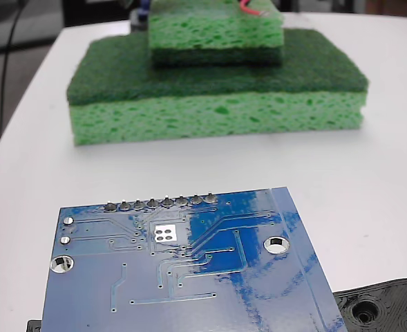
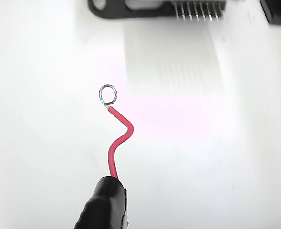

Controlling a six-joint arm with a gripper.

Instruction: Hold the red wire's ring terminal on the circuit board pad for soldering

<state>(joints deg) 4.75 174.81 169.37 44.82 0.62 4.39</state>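
Approaching the board appears to be the step in hand: the thin curvy red wire (image 2: 119, 138) hangs over bare white desk (image 2: 45, 143) in the wrist view, its tiny silver ring terminal (image 2: 108, 95) touching nothing. The wire leaves a thick black sleeve (image 2: 104, 202) at the bottom edge. The fingers do not show in either view, so I cannot tell whether they are closed on the sleeve.

In the fixed view the glossy blue rectangular circuit board (image 1: 189, 277) lies flat near the camera. Its small square silver pad (image 1: 166, 233), with 4 tiny holes, sits just below the row of solder pins (image 1: 160, 203) and is bare. 2 stacked green sponges (image 1: 217, 76) stand behind, well apart from the board.

Judgement: the next move calls for carrying the ring to the pad, lowering it flat and centred, clear of the pins.
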